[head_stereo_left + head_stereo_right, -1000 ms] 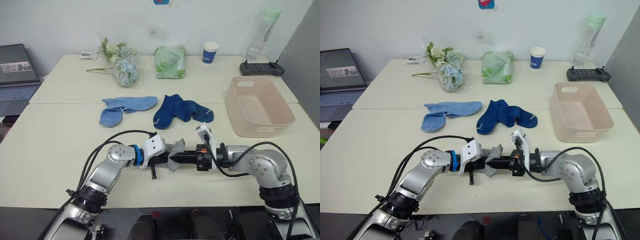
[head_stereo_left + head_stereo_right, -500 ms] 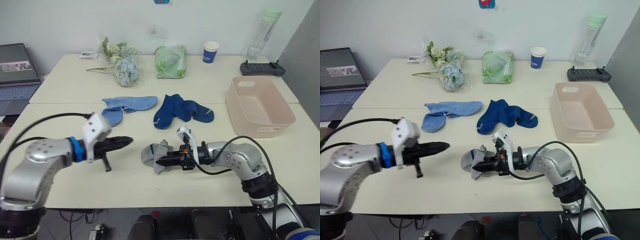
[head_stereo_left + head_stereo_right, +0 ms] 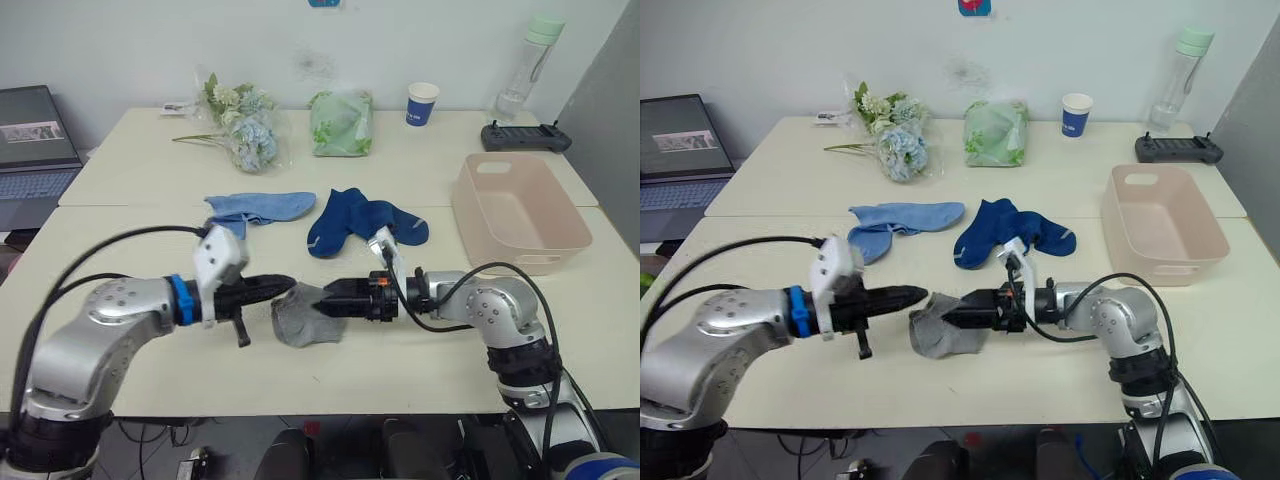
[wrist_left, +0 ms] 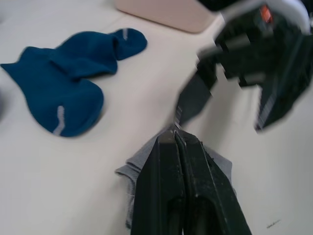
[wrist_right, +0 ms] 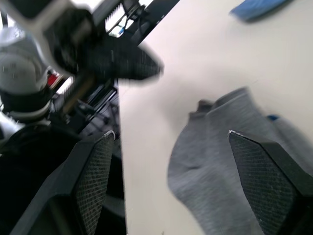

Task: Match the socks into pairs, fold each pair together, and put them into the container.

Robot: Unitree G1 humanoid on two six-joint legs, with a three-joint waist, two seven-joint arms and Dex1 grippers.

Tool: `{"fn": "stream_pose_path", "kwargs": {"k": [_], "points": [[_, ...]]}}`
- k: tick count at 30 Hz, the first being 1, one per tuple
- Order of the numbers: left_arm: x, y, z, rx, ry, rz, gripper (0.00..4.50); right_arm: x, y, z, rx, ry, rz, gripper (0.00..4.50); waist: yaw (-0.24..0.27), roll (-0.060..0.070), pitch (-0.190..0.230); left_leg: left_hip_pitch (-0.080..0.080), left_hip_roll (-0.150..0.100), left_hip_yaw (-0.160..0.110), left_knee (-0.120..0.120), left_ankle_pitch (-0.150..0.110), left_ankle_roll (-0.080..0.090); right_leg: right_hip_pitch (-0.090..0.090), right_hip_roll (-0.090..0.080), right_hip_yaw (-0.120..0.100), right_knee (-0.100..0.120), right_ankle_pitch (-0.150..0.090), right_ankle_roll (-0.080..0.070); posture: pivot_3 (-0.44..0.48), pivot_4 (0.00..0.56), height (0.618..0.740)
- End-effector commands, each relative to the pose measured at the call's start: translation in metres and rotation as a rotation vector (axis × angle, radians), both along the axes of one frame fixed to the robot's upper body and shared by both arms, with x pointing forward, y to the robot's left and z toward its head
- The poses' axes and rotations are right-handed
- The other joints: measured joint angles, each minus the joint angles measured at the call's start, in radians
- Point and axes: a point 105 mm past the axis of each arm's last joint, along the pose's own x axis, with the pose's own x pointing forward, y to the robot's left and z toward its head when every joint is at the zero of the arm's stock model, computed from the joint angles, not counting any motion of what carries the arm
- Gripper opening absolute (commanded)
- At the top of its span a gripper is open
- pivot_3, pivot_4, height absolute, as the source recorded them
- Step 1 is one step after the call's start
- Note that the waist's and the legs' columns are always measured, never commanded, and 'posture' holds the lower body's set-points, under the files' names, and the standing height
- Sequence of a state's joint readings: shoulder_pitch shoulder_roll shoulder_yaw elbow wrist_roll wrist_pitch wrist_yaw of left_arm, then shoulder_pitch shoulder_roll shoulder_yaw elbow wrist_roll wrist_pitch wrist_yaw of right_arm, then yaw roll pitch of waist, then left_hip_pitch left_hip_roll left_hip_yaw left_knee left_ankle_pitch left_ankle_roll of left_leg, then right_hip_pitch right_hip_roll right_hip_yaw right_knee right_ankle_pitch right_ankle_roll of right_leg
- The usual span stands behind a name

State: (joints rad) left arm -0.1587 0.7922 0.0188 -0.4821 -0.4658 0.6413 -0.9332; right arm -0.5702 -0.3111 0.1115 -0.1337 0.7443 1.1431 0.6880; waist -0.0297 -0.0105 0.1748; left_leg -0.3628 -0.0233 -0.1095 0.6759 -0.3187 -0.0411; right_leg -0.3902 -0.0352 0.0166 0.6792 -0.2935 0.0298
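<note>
Meeting over the near edge of the cream table [image 3: 130,225], the two claws point at each other with the bunched grey fabric socks [image 3: 303,316] between them. The left gripper [image 3: 285,284] has its two black fingers pressed together, as the left wrist view shows, with nothing seen clamped between them; its tip sits at the upper left edge of the grey socks. The right gripper [image 3: 322,302] reaches in from the opposite side, and the right wrist view shows its fingers [image 5: 95,181] spread wide apart with the grey socks lying flat on the table between and ahead of them, not gripped. The grey bundle is a crumpled lump with no clear long axis, just below and between both tips.

Beyond the right gripper, a little farther back on the table, lies the pair of dark navy ankle socks [image 3: 355,222], overlapped, their long axis running roughly left to right with the toes angled toward the robot. To their left, beyond the left gripper, the light blue ankle socks [image 3: 250,210] lie stretched sideways. Farther back on the table, behind the right arm, stands the pale pink rectangular plastic tub [image 3: 515,212], open side up, holding no socks.
</note>
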Motion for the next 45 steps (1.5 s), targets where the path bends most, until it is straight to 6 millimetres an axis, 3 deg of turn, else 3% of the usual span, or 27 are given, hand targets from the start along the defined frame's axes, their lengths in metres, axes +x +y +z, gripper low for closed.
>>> {"fn": "stream_pose_path", "kwargs": {"k": [1,4,6,9,15,23,33,42,45], "points": [[0.008,0.001,-0.017,0.034,-0.032,0.023,0.00,0.009,-0.013,0.011,-0.014,-0.043,-0.063,4.00,0.000,0.000,0.000,0.000,0.000,0.000,0.000,0.000,0.000,0.000,0.000,0.000,0.000,0.000,0.000,0.000,0.150,0.740],[0.028,0.015,-0.043,0.086,-0.072,0.129,0.00,0.005,-0.020,0.003,-0.067,-0.031,-0.067,4.00,0.002,0.000,0.000,0.000,0.000,0.000,0.000,0.000,0.000,0.000,0.000,0.000,0.000,0.000,0.000,0.000,0.150,0.740],[0.025,0.023,-0.063,0.132,-0.041,0.126,0.00,0.003,-0.023,-0.005,-0.105,-0.013,-0.074,4.00,0.001,0.000,0.000,0.000,0.000,0.000,0.000,0.000,0.000,0.000,0.000,0.000,0.000,0.000,0.000,0.000,0.150,0.740],[0.019,0.026,-0.072,0.110,0.001,0.113,0.00,-0.003,-0.023,-0.011,-0.122,0.034,-0.054,4.00,-0.001,0.000,0.000,0.000,0.000,0.000,0.000,0.000,0.000,0.000,0.000,0.000,-0.001,0.000,0.000,0.000,0.150,0.740],[0.020,0.026,-0.072,0.100,-0.007,0.111,0.00,-0.011,-0.019,-0.028,-0.149,0.137,-0.026,4.00,-0.001,0.000,0.000,0.000,0.000,0.000,0.000,0.000,0.001,0.000,-0.001,0.000,0.000,0.000,0.000,0.000,0.150,0.740],[0.022,0.030,-0.069,0.099,-0.020,0.127,0.00,-0.017,0.008,-0.041,-0.098,0.301,0.028,4.00,-0.003,0.000,-0.001,0.001,0.000,0.000,0.000,0.000,0.001,0.000,0.000,0.000,0.001,0.000,0.000,0.000,0.150,0.740],[0.020,0.030,-0.063,0.084,-0.024,0.116,0.00,-0.007,0.052,-0.043,0.028,0.401,-0.007,4.00,-0.005,0.001,-0.001,0.001,0.001,-0.001,-0.001,0.000,0.001,0.000,0.000,0.000,0.001,0.000,0.000,0.000,0.150,0.740],[0.018,0.032,-0.061,0.082,-0.028,0.115,0.00,0.003,0.059,-0.047,0.067,0.473,-0.067,4.00,-0.006,0.001,-0.001,0.001,0.001,0.000,-0.001,0.000,0.001,-0.001,0.000,0.000,0.002,0.000,0.000,0.000,0.150,0.740],[0.018,0.033,-0.061,0.080,-0.028,0.117,0.00,0.004,0.058,-0.050,0.055,0.463,-0.069,3.44,-0.006,0.002,-0.001,0.002,0.001,0.000,-0.001,0.000,0.001,-0.001,0.000,0.000,0.002,0.000,-0.001,0.000,0.150,0.740]]}}
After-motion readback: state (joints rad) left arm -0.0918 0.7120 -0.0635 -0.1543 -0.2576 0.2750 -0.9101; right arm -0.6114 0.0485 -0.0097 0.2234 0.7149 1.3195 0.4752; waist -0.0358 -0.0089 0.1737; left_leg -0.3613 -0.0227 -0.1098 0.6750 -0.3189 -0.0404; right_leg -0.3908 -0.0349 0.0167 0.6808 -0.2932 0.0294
